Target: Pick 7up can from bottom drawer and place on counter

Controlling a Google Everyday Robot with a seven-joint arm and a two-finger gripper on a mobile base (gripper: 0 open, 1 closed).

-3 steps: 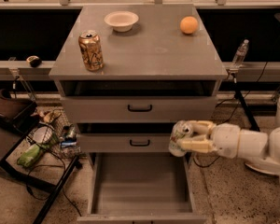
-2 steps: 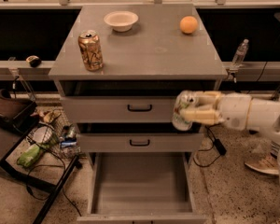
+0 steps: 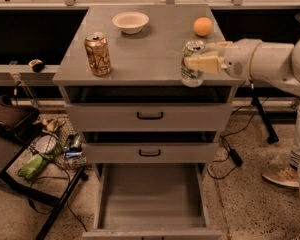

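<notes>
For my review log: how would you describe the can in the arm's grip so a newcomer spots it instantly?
Find the wide grey counter and go to its front right edge, where the pincer, reaching in from the right, grips the 7up can. It is silvery-white with green markings, unlike the gold and brown can standing free at front left.

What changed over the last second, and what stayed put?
The claw, gripping the 7up can throughout, rose from the middle drawer's level past the top drawer to the counter's front right edge; whether the can has touched down is unclear. The gold can, white bowl and orange did not move; the bottom drawer stayed open.
</notes>
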